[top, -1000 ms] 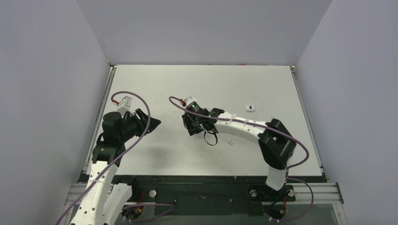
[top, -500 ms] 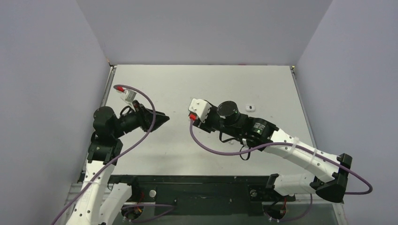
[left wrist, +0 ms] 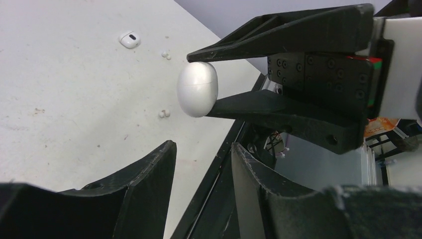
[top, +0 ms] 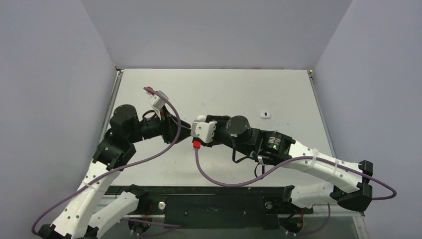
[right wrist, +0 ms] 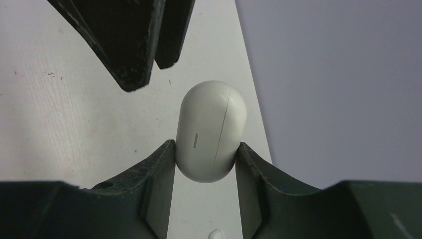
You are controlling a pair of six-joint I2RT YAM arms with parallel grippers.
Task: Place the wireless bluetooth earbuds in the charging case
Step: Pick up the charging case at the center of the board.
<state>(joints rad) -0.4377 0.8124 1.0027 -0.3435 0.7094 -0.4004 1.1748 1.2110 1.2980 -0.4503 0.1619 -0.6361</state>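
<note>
The right arm has just swung up off the bench (top: 224, 84), and the left arm has reached in to meet it. In the top view the 2 wrists now sit tip to tip over the middle-left of the bench. The right gripper (right wrist: 205, 148) has its fingers clenched on the charging case (left wrist: 197, 88), pinching it across its sides and holding it in the air, clear of the surface. The seam in the right wrist view shows the lid shut. The left gripper (left wrist: 204, 145) points at the case from just beside it, its fingers released, empty and not touching it.

We judge this to be the setup for opening the lid or passing the case over, since nothing can go in while the lid is shut. The earbuds (left wrist: 163, 113), tiny white bits, lie on the bench well below the case, near a small white slotted piece (left wrist: 129, 39).

Against the frame 1 second ago, the right wrist was low over the bench centre and the left arm was folded back at the left edge, well apart from it.
</note>
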